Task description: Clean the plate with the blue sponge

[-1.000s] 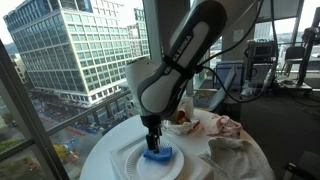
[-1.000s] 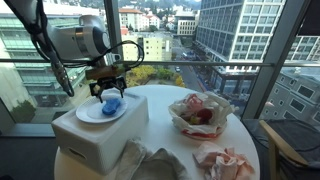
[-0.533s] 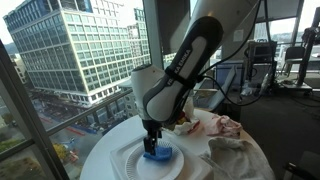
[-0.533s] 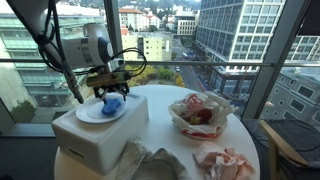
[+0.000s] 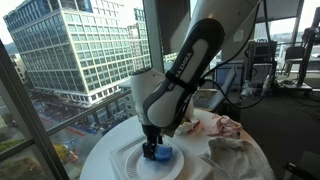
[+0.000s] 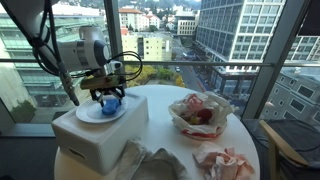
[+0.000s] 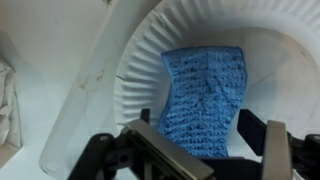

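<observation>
The blue sponge (image 7: 205,95) is a rough, pitted rectangle of bright blue, lying flat in the well of a white paper plate (image 7: 140,60) with a ridged rim, right of centre in the wrist view. In both exterior views it is only a small blue patch (image 5: 161,154) (image 6: 111,103) under the arm, on the plate (image 5: 130,165) (image 6: 88,115), which in an exterior view sits on top of a white box (image 6: 100,140) at the left side of the round table (image 6: 160,98). The gripper (image 7: 198,128) comes in from the bottom of the wrist view, its jaws about a sponge-width apart and open above the sponge's long sides, the dark fingers (image 7: 146,118) not yet touching its edges. The gripper's body covers the near end of the sponge, and the plate's right side runs out of the frame. From the exterior views the gripper (image 5: 152,146) (image 6: 110,94) is open at the sponge, not yet gripping it.
</observation>
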